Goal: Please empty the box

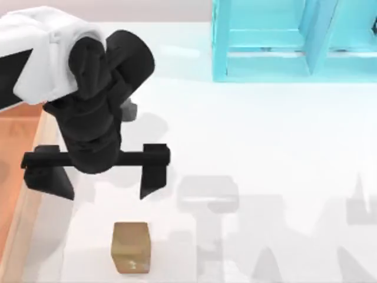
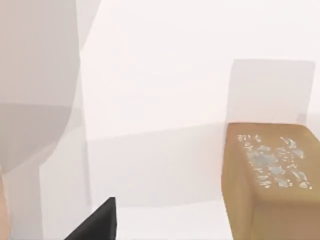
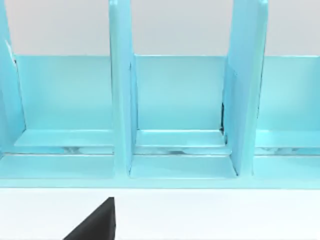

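one item of the task is on record: the box [image 1: 17, 177], a shallow wooden crate at the top view's left edge, cut off by the frame, its pale rim running down beside an orange-brown floor. no contents can be made out in the part that shows.

just outside that rim, on the white tabletop [image 1: 265, 147], a small tan block [image 1: 131, 246] stands upright and alone, near the bottom of the top view. it touches neither crate nor claw. judged from its position, it has been set clear of the crate so that it counts as removed, though this cannot be confirmed. the left wrist view shows the same block [image 2: 272, 180] with pale markings on its upper face.

the left claw [image 1: 103, 180] hangs above the tabletop between crate rim and block, its fingers [image 1: 154, 171] spread wide and pointing down, gripping nothing. one finger stands over the crate's rim, the other over bare tabletop. the arm reaches in from the upper left, wrist bent downward. the pose reads as a release position or a ready stance; which one cannot be told.

the right arm's wrist view faces a turquoise shelf unit [image 3: 175, 100] at the far side of the tabletop; the state of its claw cannot be told.
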Controlling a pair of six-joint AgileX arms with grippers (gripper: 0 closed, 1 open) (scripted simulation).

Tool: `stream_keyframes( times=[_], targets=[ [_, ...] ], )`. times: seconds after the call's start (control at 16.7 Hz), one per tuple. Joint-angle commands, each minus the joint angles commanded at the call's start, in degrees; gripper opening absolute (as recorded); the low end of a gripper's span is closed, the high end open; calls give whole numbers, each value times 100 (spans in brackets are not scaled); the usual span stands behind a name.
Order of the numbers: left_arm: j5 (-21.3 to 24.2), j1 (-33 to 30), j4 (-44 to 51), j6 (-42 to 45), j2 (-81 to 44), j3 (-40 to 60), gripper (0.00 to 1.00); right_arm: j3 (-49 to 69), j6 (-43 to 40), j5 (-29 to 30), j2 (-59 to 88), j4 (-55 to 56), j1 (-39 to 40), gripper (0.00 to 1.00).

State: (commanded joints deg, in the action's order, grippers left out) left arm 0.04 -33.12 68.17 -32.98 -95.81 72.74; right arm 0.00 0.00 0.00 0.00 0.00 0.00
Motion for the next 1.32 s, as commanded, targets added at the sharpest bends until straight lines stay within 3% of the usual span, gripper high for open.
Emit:
stream_keyframes(
  times=[0.78, 0.96, 1.32],
  targets=[
    [-27, 4018, 911, 4300, -1287, 2319, 100, 0, 0, 0, 0, 0, 0, 100],
    [-27, 4381, 977, 4694, -1377, 2496, 100, 0, 0, 0, 0, 0, 0, 100],
    [-30, 4378, 953, 4707, -1368, 2480, 100, 0, 0, 0, 0, 0, 0, 100]
  ],
)
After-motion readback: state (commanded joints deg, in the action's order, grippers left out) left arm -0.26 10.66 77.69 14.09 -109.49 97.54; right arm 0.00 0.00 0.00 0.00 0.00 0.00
